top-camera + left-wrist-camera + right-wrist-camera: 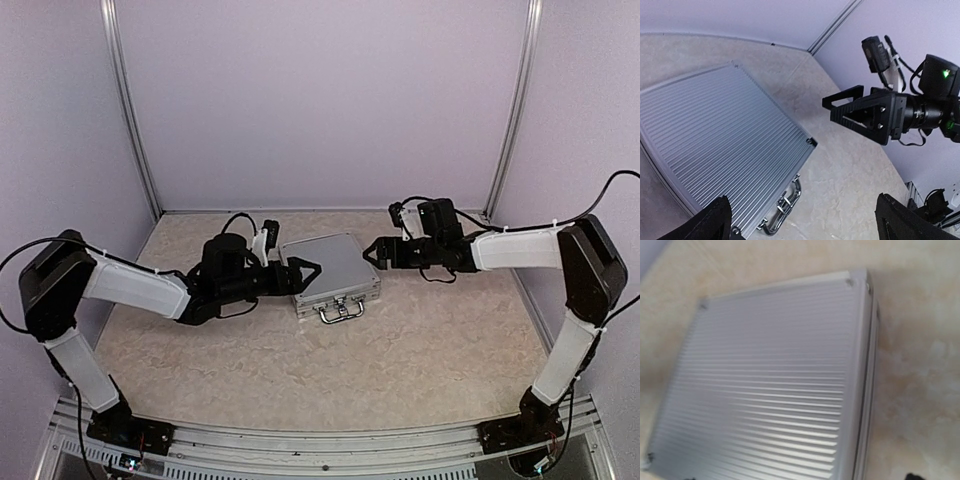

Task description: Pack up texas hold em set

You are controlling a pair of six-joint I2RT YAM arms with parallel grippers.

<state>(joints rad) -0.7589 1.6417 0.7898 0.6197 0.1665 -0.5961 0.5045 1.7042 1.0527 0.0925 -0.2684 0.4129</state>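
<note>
Case lies shut between two low, outstretched arms.

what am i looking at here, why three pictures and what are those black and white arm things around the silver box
These are two robot arms bolted at the near edge of a table. The wide picture comes from a fixed camera above and behind them. The other two come from small cameras on each wrist, so they look close-up and tilted. In the middle lies a ribbed silver case, lid shut, its metal handle facing the arms. The left gripper and the right gripper sit at opposite sides of the case, both open. Neither holds anything. No cards or chips are visible outside the case.
</note>
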